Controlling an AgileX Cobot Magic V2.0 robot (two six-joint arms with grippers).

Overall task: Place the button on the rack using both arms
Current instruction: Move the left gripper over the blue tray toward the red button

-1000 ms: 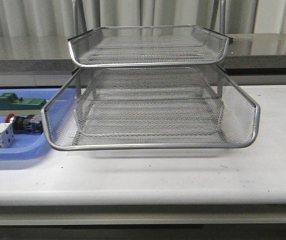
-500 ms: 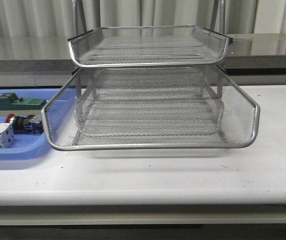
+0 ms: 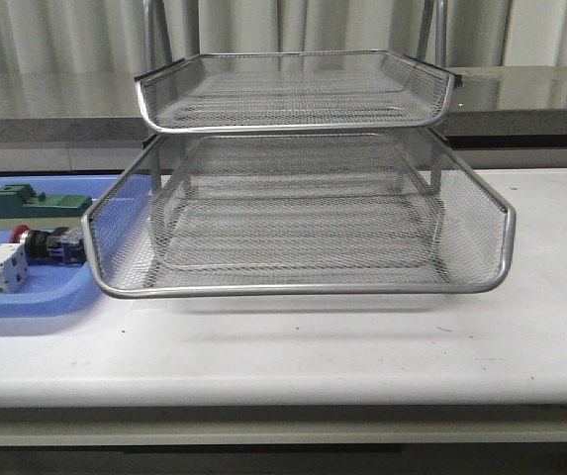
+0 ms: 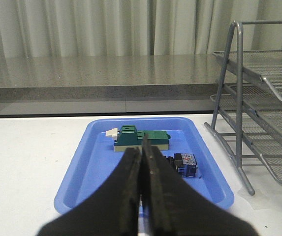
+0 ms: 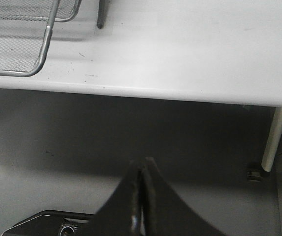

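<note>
Shiny wire-mesh metal rack (image 3: 298, 213), glossy blue plastic tray (image 4: 89, 167), smooth matt white table (image 3: 362, 346).

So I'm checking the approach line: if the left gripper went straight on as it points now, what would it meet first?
Probably nothing in the blue tray: the shut left gripper points level and would pass over the green block; the button lies off to one side. Depth is unclear.

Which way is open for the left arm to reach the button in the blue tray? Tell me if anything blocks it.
Probably yes, ahead, down and to the right. The left gripper, fingers shut, points over the green block in the blue tray; the button lies lower and to the right, nothing between, and the rack off to the side.
</note>
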